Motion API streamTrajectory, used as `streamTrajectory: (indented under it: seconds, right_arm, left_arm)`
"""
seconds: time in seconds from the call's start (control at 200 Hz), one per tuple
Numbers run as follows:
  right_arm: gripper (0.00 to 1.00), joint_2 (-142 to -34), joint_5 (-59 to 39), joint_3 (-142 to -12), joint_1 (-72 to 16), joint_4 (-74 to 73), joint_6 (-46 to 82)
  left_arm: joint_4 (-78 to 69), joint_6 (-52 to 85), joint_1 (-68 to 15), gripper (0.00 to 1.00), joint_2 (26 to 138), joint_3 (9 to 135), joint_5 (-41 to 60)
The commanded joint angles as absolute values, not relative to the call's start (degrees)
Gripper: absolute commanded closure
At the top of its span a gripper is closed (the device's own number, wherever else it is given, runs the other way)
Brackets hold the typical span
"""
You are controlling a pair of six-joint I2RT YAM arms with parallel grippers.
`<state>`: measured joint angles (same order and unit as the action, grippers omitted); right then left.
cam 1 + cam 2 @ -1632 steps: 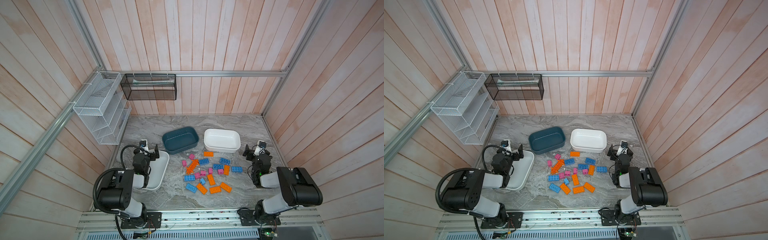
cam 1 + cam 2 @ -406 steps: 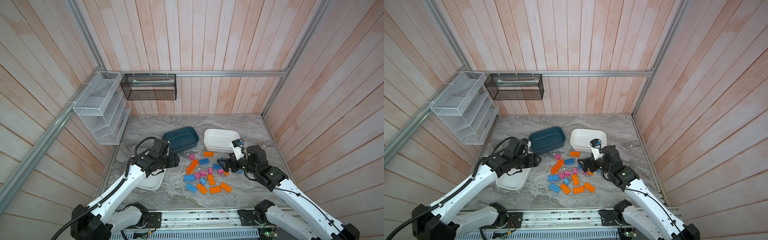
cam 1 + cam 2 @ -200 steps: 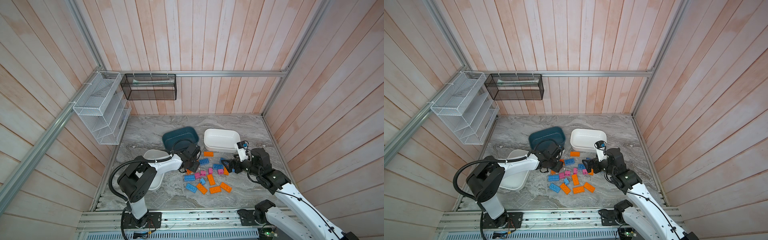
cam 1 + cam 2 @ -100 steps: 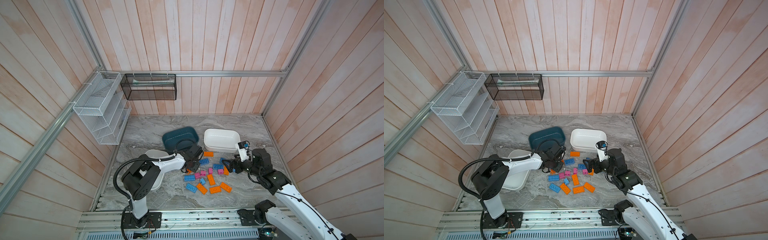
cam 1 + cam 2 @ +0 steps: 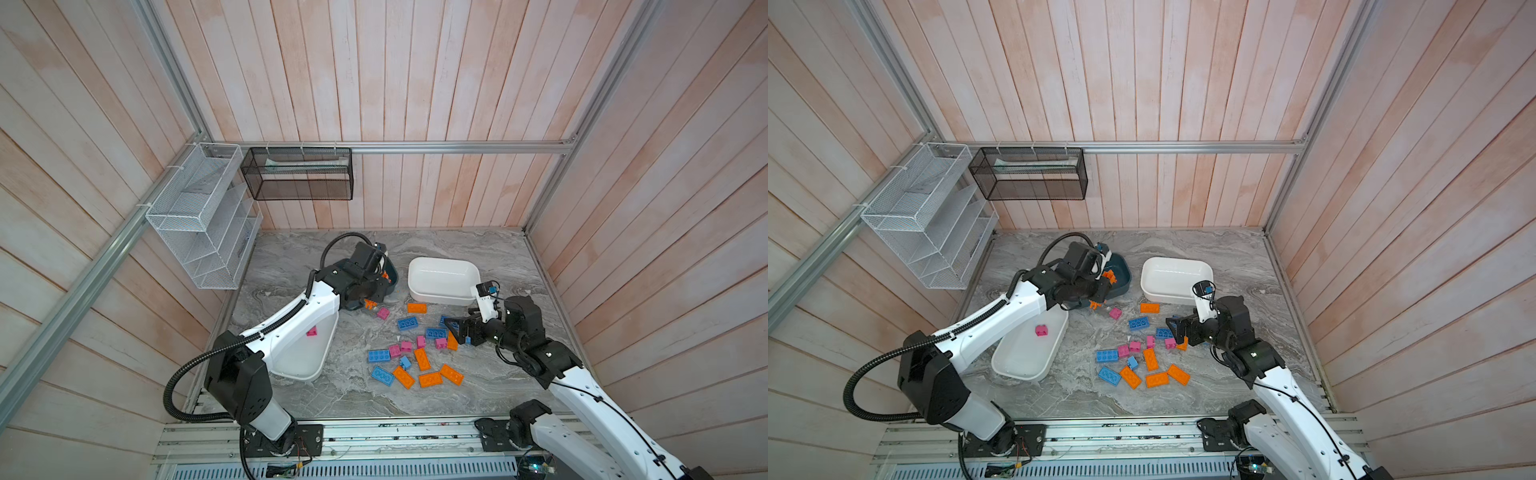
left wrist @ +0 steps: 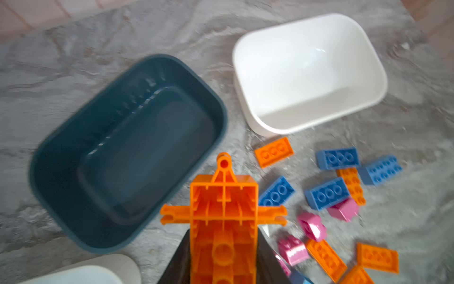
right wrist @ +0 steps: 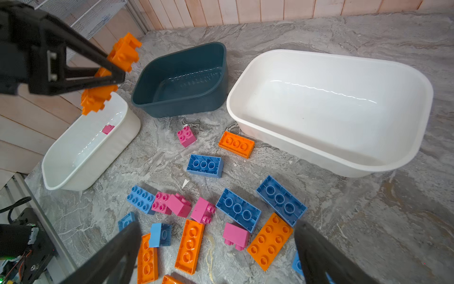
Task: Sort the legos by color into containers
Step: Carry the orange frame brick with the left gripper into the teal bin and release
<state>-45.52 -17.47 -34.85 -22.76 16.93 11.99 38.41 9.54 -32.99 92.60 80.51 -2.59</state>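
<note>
Bricks (image 7: 205, 166), orange, blue and pink, are lying on the grey marbled table (image 5: 478, 249) beside a teal tub (image 7: 181, 81) and two white tubs (image 7: 331, 110), under plank walls (image 5: 415, 83) and a white wire rack (image 5: 199, 224). The left gripper (image 6: 223, 236) is squeezing the spiky orange piece (image 6: 223, 201) near the teal tub; the right gripper (image 7: 217, 228) is hanging over the bricks, fingers (image 7: 317, 253) wide.

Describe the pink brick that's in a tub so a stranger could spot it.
Look to the table's left edge, at the white tub partly under the left arm. One pink brick lies inside. It is the only brick lying in a tub.
</note>
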Motion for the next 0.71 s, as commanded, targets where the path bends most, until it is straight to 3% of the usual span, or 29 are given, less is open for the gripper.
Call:
streamTrajectory:
  seconds: [0.0, 0.515, 0.7]
  right_arm:
    - [0.02, -45.9, -18.8, -36.2, -22.5, 15.7, 11.9]
    - [0.02, -44.7, -18.6, -34.9, -22.4, 16.8, 12.3]
    - [0.02, -43.9, -18.7, -34.7, -22.4, 17.2, 12.6]
  left_arm:
    - [36.5, 5.7, -29.1, 0.68, 98.1, 82.0, -5.6]
    - [29.8, -6.7, -22.1, 0.67, 118.2, 88.9, -9.6]
    - [30.9, -6.1, -22.0, 0.53, 118.5, 90.2, -7.5]
